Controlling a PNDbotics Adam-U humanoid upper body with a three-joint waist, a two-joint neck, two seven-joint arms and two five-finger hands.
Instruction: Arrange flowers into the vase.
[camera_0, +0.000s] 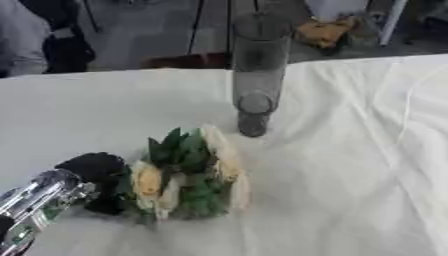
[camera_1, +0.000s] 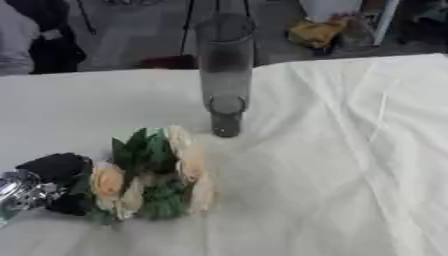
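A tall clear glass vase (camera_0: 258, 70) stands upright near the middle of the white-clothed table (camera_0: 350, 165). In front of it lies a bunch of flowers (camera_0: 188, 175), cream blooms among green leaves. My left hand (camera_0: 92, 175) comes in from the lower left, black, closed on the bunch's left end. Its fingers show to the left of the leaves and blooms. My silver forearm (camera_0: 39, 200) runs to the lower left corner. My right hand shows in neither view.
The white cloth has creases across its right half. Beyond the table's far edge are a person's dark sleeve (camera_0: 61, 45) at the upper left, dark stand legs, and a yellow-brown object (camera_0: 324, 31) on the floor.
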